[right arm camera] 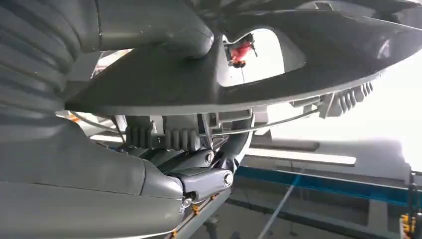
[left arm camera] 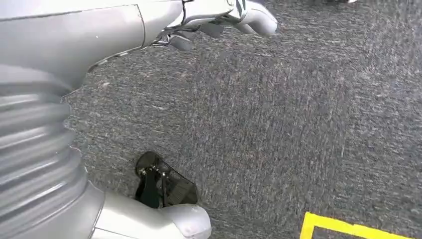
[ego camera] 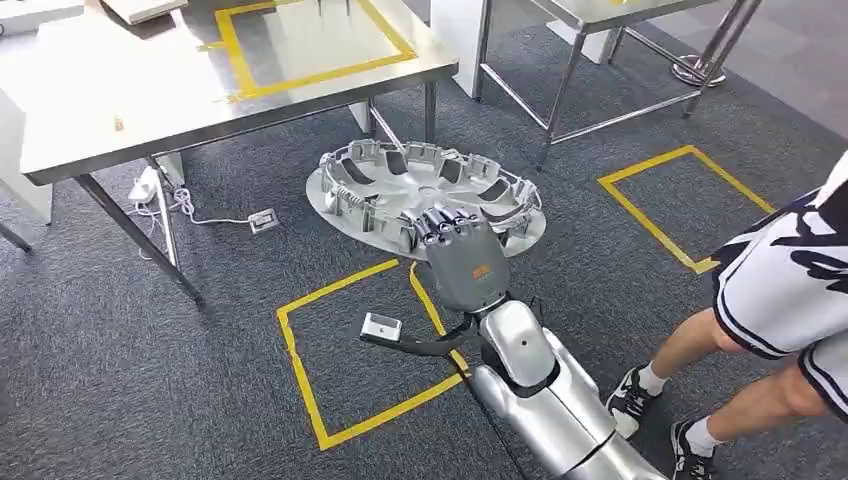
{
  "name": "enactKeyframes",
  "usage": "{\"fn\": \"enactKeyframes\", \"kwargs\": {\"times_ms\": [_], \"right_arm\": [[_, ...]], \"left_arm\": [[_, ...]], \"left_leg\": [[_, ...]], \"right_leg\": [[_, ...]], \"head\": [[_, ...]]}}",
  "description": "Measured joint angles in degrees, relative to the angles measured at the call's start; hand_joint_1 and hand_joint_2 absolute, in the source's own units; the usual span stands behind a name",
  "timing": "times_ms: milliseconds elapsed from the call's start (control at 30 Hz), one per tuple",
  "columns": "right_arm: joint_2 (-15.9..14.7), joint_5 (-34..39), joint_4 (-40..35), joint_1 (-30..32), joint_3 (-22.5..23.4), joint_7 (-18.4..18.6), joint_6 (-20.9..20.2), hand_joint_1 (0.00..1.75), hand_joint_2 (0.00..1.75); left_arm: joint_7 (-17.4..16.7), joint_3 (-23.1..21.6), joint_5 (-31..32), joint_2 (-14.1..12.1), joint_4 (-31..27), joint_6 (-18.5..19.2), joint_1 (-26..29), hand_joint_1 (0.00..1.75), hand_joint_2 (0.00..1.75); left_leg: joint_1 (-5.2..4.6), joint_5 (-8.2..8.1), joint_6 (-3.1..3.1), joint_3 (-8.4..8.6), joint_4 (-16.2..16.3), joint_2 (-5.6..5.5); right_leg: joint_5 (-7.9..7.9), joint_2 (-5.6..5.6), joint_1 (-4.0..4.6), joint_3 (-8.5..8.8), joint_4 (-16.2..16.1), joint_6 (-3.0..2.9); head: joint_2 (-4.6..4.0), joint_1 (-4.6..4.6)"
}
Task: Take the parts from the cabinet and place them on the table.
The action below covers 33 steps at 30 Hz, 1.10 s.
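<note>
A silver wheel cover (ego camera: 400, 190) with a ribbed rim hangs level above the carpet, held at its near edge by my right hand (ego camera: 462, 255). In the right wrist view the cover's grey rim (right arm camera: 298, 55) is clamped between the thumb and fingers of that hand (right arm camera: 149, 164). The steel table (ego camera: 120, 110) stands to the left and beyond, with a yellow tape rectangle (ego camera: 310, 40) on its top. My left hand (left arm camera: 124, 35) hangs over the carpet with its fingers (left arm camera: 249, 17) stretched out and nothing in it.
A person (ego camera: 790, 290) in black-and-white shorts stands close at the right. Yellow tape squares (ego camera: 360, 350) (ego camera: 680, 200) mark the carpet. A power strip with its cable (ego camera: 260, 220) lies by the table legs. A second steel table frame (ego camera: 600, 60) stands behind.
</note>
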<state>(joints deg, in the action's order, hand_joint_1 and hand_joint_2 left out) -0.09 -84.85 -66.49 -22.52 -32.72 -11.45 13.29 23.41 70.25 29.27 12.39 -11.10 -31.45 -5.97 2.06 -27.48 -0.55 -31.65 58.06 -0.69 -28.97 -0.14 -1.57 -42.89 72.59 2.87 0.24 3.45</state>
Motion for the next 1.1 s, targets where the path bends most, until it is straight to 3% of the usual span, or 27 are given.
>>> {"fn": "enactKeyframes", "kwargs": {"times_ms": [67,100,167,200,267,300,333,400,433,467,500,567,600,633,667,700,733,767,900,1100], "right_arm": [[-0.2,0.0,0.0,0.0,-0.1,0.0,0.0,1.75,1.75],[-0.4,0.0,0.0,0.0,-0.1,0.0,0.0,1.75,1.75],[-0.6,0.0,0.0,0.3,-0.2,0.0,0.2,1.75,1.75],[-0.7,0.0,0.0,0.3,-0.2,0.1,0.3,1.75,1.75],[-0.7,0.0,-0.2,0.3,-0.2,0.2,0.5,1.75,1.75],[-0.7,0.0,-0.2,0.5,-0.2,0.2,0.6,1.75,1.75],[-0.8,0.0,-0.2,0.5,-0.2,0.3,0.7,1.75,1.75],[-0.9,-0.2,-0.2,0.7,-0.2,0.2,0.9,1.75,1.75],[-0.9,-0.2,-0.2,0.8,-0.2,0.2,0.9,1.75,1.75],[-0.9,-0.2,-0.2,0.8,-0.2,0.2,0.9,1.75,1.75],[-0.9,-0.2,-0.2,0.9,-0.2,0.2,0.9,1.75,1.75],[-0.9,-0.2,-0.2,1.0,-0.2,0.2,0.8,1.75,1.75],[-0.9,-0.2,-0.2,1.0,-0.2,0.3,0.8,1.75,1.75],[-1.1,-0.2,-0.3,1.0,-0.1,0.5,0.8,1.75,1.75],[-1.2,-0.2,-0.3,1.0,-0.1,1.0,0.6,1.75,1.75],[-1.3,0.0,-0.3,1.0,0.0,1.1,0.4,1.75,1.75],[-1.4,0.2,-0.3,1.0,0.0,1.0,0.3,1.75,1.75],[-1.4,0.5,-0.3,1.0,0.0,0.8,0.1,1.75,1.75],[-1.5,0.9,-0.3,1.1,0.0,0.8,-0.3,1.75,1.75],[-1.6,0.8,-0.3,1.3,0.1,0.9,-0.3,1.75,1.75]], "left_arm": [[0.0,0.0,0.2,0.0,0.0,0.2,0.0,0.0,1.75],[0.0,-0.1,0.3,-0.1,0.0,0.4,0.0,0.0,1.75],[0.0,-0.2,0.7,-0.2,0.0,0.5,0.0,0.0,1.75],[-0.1,-0.2,0.8,-0.2,0.0,0.6,0.2,0.0,1.75],[-0.3,-0.2,1.0,-0.2,0.0,0.6,0.2,0.0,1.75],[-0.3,-0.2,1.1,-0.3,0.0,0.6,0.2,0.0,1.75],[-0.3,-0.2,1.1,-0.3,0.0,0.7,0.1,0.0,1.75],[-0.3,-0.2,1.1,-0.4,0.0,1.0,0.1,0.0,1.75],[-0.3,-0.2,1.1,-0.3,0.0,1.0,0.1,0.0,1.75],[-0.3,-0.2,1.1,-0.4,0.0,1.0,0.2,0.0,1.75],[-0.3,-0.2,1.1,-0.4,0.0,1.0,0.2,0.0,1.75],[-0.3,-0.2,1.1,-0.5,0.0,1.0,0.2,0.0,1.75],[-0.3,-0.2,1.1,-0.6,0.0,1.0,0.1,0.0,1.75],[-0.3,-0.3,1.1,-0.5,0.0,1.0,-0.2,0.0,1.75],[-0.3,-0.3,1.1,-0.5,0.1,1.0,-0.2,0.0,1.75],[-0.3,-0.3,1.1,-0.4,0.1,1.0,-0.1,0.0,1.75],[-0.3,-0.3,1.0,-0.3,0.1,1.0,0.0,0.0,1.75],[-0.3,-0.3,0.6,-0.3,0.1,1.0,0.1,0.0,1.75],[-0.2,-0.3,-0.1,-0.3,0.1,1.0,0.1,0.0,1.75],[0.2,-0.3,-0.5,-0.2,0.1,1.0,0.1,0.0,1.75]], "left_leg": [[0.59,-0.55,-0.87,0.02,0.8,-1.26],[0.65,-0.81,-1.36,-0.23,1.0,-1.68],[0.47,-0.77,-2.47,-0.58,1.0,-2.52],[0.6,-0.62,-2.85,-0.55,0.5,-2.74],[0.81,-0.82,-3.71,-0.43,0.2,-3.12],[0.68,-1.51,-3.6,-0.76,1.5,-1.77],[0.47,-3.34,-3.38,-2.4,4.8,-0.47],[0.1,-7.5,-3.15,-7.52,14.6,0.07],[-0.03,-8.29,-3.0,-9.44,18.0,0.08],[-0.2,-7.67,-2.77,-10.14,18.9,0.09],[-0.41,-5.87,-2.41,-9.49,17.1,0.2],[-1.02,-0.24,-1.4,-5.03,7.4,1.55],[-1.54,1.03,-0.8,-3.12,3.1,4.28],[-2.25,0.2,-0.6,-2.38,2.0,5.43],[-1.98,0.57,-0.14,-2.66,2.0,4.67],[-1.88,0.9,-0.24,-2.67,1.8,4.37],[-1.93,0.85,-0.31,-2.71,1.8,4.18],[-2.0,0.87,-0.24,-2.74,1.8,3.97],[-2.06,0.87,0.32,-2.92,1.8,3.76],[-2.11,0.93,0.54,-3.07,1.9,3.77]], "right_leg": [[5.15,0.82,-0.65,5.49,-10.7,0.54],[3.83,2.81,-0.93,6.7,-12.7,0.76],[3.77,1.98,-0.25,6.45,-12.8,-1.04],[3.62,1.86,0.1,6.41,-12.6,-1.57],[3.7,1.03,-0.22,6.75,-13.0,-2.68],[3.54,0.56,-0.14,7.04,-13.1,-3.17],[3.36,0.14,0.01,7.16,-13.1,-3.64],[3.1,-0.84,0.54,7.28,-13.1,-4.14],[2.99,-1.24,0.81,7.32,-13.0,-4.33],[2.87,-1.67,1.09,7.49,-13.0,-4.49],[2.76,-2.12,1.28,7.7,-13.0,-4.57],[2.38,-3.1,1.54,8.31,-13.0,-4.5],[2.21,-3.48,1.7,8.55,-13.0,-4.32],[2.02,-3.6,2.22,8.37,-12.8,-3.97],[2.11,-4.0,2.25,8.37,-12.8,-3.74],[1.8,-4.29,2.46,8.35,-12.7,-4.08],[2.06,-4.35,2.54,8.46,-12.8,-5.1],[2.12,-4.54,2.53,8.55,-12.9,-5.13],[2.45,-4.66,2.5,8.71,-13.5,-4.5],[2.72,-4.66,2.42,8.74,-13.8,-3.38]], "head": [[0.0,0.02],[0.0,0.02],[0.0,0.04],[0.0,0.04],[0.0,-0.04],[0.0,-0.28],[0.0,-0.55],[0.0,-0.92],[0.0,-0.94],[0.0,-0.94],[0.0,-0.96],[0.0,-1.01],[0.0,-1.05],[0.0,-1.18],[0.0,-1.11],[0.0,-1.18],[0.0,-1.14],[0.0,-1.14],[0.0,-1.14],[0.0,-1.16]]}}
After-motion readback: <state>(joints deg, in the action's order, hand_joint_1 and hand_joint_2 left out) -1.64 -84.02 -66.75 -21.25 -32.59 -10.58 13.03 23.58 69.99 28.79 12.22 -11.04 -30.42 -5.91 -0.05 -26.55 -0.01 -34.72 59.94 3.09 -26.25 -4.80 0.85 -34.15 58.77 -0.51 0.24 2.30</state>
